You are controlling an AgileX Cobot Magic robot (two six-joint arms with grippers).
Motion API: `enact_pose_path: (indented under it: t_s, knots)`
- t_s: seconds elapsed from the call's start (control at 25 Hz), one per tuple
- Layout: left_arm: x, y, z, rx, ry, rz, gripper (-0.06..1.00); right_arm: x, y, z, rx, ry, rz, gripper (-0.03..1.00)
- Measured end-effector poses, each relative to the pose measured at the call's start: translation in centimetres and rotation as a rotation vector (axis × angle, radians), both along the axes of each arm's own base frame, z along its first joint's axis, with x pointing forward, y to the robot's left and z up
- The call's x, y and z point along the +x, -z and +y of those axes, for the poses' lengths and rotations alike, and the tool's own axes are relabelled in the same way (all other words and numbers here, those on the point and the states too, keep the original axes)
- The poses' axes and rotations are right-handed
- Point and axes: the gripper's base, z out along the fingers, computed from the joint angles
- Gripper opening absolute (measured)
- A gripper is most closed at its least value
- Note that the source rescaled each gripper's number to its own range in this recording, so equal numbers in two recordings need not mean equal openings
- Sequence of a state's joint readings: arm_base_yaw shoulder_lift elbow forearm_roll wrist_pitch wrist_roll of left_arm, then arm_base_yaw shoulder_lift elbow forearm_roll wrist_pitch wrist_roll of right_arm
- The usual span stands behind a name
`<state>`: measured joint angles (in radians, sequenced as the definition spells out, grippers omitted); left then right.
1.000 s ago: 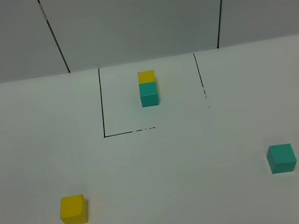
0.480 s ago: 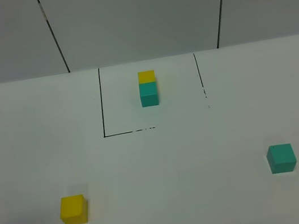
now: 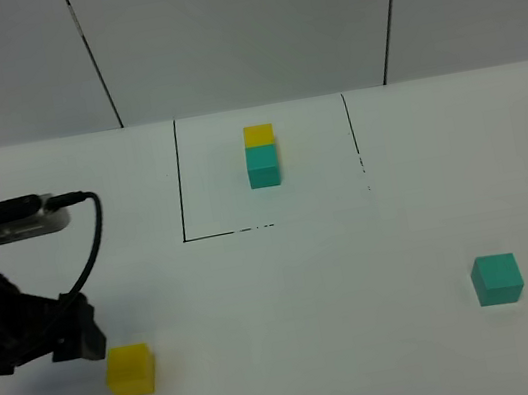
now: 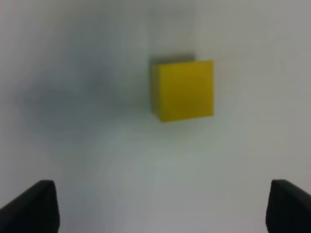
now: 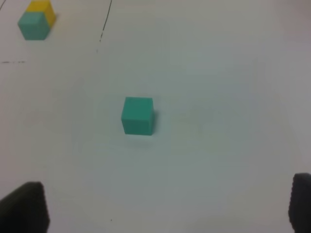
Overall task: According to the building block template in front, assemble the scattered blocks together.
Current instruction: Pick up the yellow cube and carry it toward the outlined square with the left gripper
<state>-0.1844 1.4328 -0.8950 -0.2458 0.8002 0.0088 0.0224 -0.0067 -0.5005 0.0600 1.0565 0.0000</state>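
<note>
The building block template (image 3: 260, 155) is a yellow cube joined behind a teal one, inside the black-lined square at the back centre; it also shows in the right wrist view (image 5: 35, 20). Of the scattered blocks, the yellow cube (image 3: 131, 370) lies front left and the teal cube (image 3: 498, 278) front right. My left gripper (image 3: 83, 339) hangs just left of the yellow cube and slightly behind it. Its fingers stand wide apart, open (image 4: 160, 206), with the yellow cube (image 4: 183, 90) ahead of them and untouched. My right gripper (image 5: 163, 208) is open, well short of the teal cube (image 5: 138, 115).
The white table (image 3: 317, 331) runs back to a grey panelled wall (image 3: 236, 30). Black lines (image 3: 178, 181) mark the template's square. The left arm's dark body and cable (image 3: 14, 280) fill the left edge of the high view.
My left arm has come in from the left edge and now reaches beside the yellow cube. No block has moved.
</note>
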Motion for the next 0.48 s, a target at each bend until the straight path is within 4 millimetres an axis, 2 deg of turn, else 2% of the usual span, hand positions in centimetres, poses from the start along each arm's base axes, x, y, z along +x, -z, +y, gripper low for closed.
enact_pose_path:
  t_s: [0.24, 0.48]
  knots:
    - [2.4, 1.7, -3.1, 0.001, 0.028, 0.047, 0.91, 0.0, 0.0, 0.0, 0.000, 0.000, 0.000, 1.00]
    - [3.1, 4.7, -3.4, 0.100, 0.014, 0.133, 0.90, 0.0, 0.0, 0.0, 0.000, 0.000, 0.000, 1.00]
